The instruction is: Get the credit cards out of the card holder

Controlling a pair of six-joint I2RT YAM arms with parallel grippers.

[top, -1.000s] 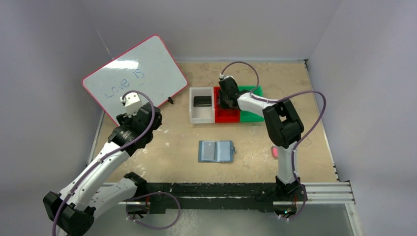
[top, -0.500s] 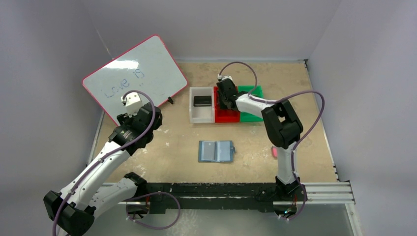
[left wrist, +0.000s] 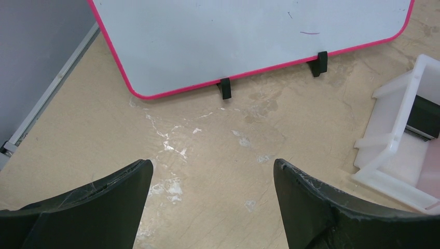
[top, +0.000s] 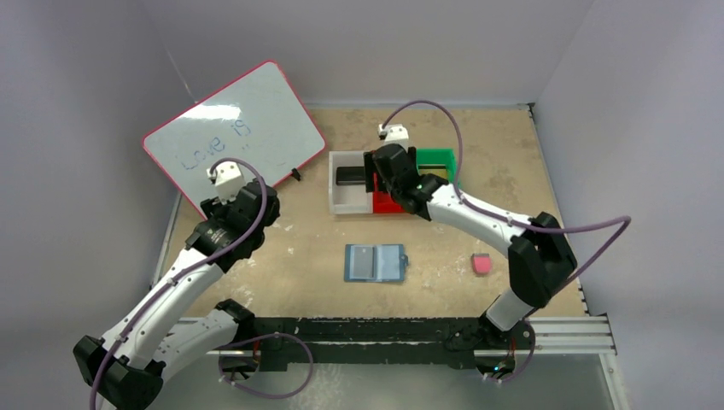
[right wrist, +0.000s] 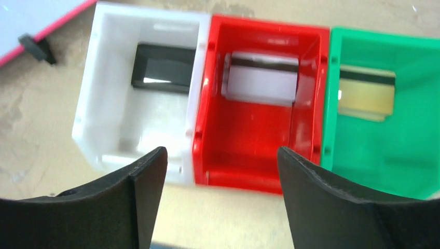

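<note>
My right gripper [right wrist: 222, 162] at the red bin [right wrist: 249, 150], jaws spread, grey card [right wrist: 262, 85] inside, my left gripper [left wrist: 212, 170] spread wide, wallet [top: 376, 263] lying open.

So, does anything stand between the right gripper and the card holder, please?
Nothing visible does. The right gripper hangs open over the red bin, and the card holder lies on the table nearer the bases.

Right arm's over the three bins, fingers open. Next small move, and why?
Probably pull the right gripper back toward the card holder. Its fingers are open and empty; the black card lies in the white bin, the pale card in the red bin, the gold card in the green bin. Whether the holder holds more isn't visible.
</note>
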